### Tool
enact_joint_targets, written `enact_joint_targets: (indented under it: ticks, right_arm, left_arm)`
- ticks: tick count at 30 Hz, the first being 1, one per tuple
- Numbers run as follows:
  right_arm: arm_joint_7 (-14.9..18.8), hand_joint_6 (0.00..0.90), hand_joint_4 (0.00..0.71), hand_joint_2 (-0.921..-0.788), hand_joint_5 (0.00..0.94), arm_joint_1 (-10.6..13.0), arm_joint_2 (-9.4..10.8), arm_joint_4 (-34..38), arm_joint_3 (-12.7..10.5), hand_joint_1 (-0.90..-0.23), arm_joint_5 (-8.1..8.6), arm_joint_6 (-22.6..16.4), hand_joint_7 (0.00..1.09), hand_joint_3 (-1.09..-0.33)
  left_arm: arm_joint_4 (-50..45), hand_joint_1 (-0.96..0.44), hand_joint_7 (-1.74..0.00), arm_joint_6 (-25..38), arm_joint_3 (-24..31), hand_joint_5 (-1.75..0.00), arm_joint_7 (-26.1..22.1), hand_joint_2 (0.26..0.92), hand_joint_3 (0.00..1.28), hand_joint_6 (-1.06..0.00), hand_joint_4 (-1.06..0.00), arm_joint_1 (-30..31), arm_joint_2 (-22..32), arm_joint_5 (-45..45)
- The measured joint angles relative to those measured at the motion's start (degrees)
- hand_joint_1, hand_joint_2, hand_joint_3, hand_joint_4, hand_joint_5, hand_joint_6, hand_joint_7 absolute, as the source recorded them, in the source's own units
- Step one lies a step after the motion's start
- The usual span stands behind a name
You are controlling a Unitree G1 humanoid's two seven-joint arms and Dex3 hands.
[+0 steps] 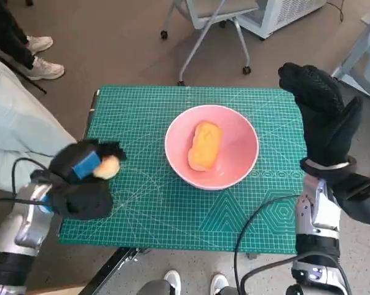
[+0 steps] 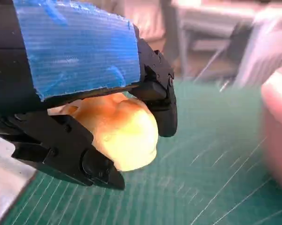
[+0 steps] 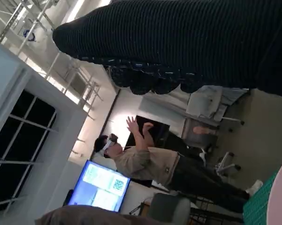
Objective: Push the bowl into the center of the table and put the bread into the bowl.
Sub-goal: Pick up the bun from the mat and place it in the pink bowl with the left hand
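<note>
A pink bowl [image 1: 234, 161] sits near the middle of the green cutting mat [image 1: 148, 209], with an orange-yellow bread piece [image 1: 205, 145] lying inside it. My left hand [image 1: 80, 175] is over the mat's left side and grips a second pale yellow bread piece [image 1: 107, 166], seen close up between the black fingers as bread [image 2: 127, 133] in the left wrist view. The bowl's pink rim [image 2: 278, 122] shows blurred at that picture's edge. My right hand [image 1: 323, 114] is raised above the mat's right edge with fingers spread, holding nothing.
A person's dark trouser leg [image 1: 19, 132] and white shoes [image 1: 40, 58] are left of the table. A wheeled chair base [image 1: 203, 37] stands beyond the far edge. Feet [image 1: 194, 281] show at the near edge. A person [image 3: 150, 161] stands in the right wrist view.
</note>
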Motion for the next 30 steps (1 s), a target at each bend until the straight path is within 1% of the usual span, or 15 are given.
enact_joint_targets:
  ticks: [7,13,17,22,25,28,30]
  right_arm:
    - [0.0,0.210,0.195,-0.921,0.000,0.0,0.0,0.0,0.1,-0.633,-0.02,0.0,0.25,-0.727]
    - [0.0,0.215,0.194,-0.921,0.000,0.0,0.0,0.2,0.0,-0.632,-0.02,0.1,0.25,-0.728]
    - [0.0,0.218,0.193,-0.921,0.000,-0.2,-0.3,0.9,0.0,-0.632,-0.03,0.0,0.26,-0.731]
    - [0.0,0.217,0.194,-0.921,0.001,-0.7,0.5,1.0,0.8,-0.631,-0.15,0.0,0.26,-0.735]
    - [0.0,0.216,0.194,-0.921,0.001,-0.8,0.4,1.0,0.9,-0.631,-0.14,0.0,0.26,-0.736]
    - [0.0,0.215,0.195,-0.921,0.001,-0.8,0.2,1.0,0.8,-0.631,-0.12,-0.1,0.27,-0.735]
    - [0.0,0.216,0.197,-0.921,0.002,-0.5,-0.4,0.9,0.4,-0.631,0.01,-0.1,0.27,-0.731]
  left_arm:
    - [-6.6,0.00,-1.06,0.7,2.2,-1.02,-1.7,0.901,0.01,-0.69,-0.85,-2.6,-0.2,-1.9]
    - [-8.8,0.00,-1.06,1.8,2.6,-1.01,-2.4,0.900,0.01,-0.70,-0.85,-5.0,-1.0,-2.0]
    - [-10.2,0.00,-1.06,2.7,1.0,-1.01,-2.7,0.899,0.01,-0.71,-0.84,-10.2,-4.3,-1.9]
    - [-10.5,0.00,-1.05,1.3,-1.1,-1.03,-2.7,0.899,0.01,-0.71,-0.84,-18.3,-7.5,-1.9]
    - [-10.7,0.00,-1.05,0.3,-1.4,-1.03,-2.7,0.899,0.01,-0.72,-0.84,-20.7,-8.1,-1.9]
    - [-10.6,0.00,-1.05,-0.2,-1.6,-1.03,-2.8,0.899,0.01,-0.72,-0.84,-21.3,-8.7,-1.9]
    - [-9.5,0.00,-1.06,-0.2,-3.5,-1.02,-4.2,0.900,0.01,-0.72,-0.83,-23.1,-9.9,-1.7]
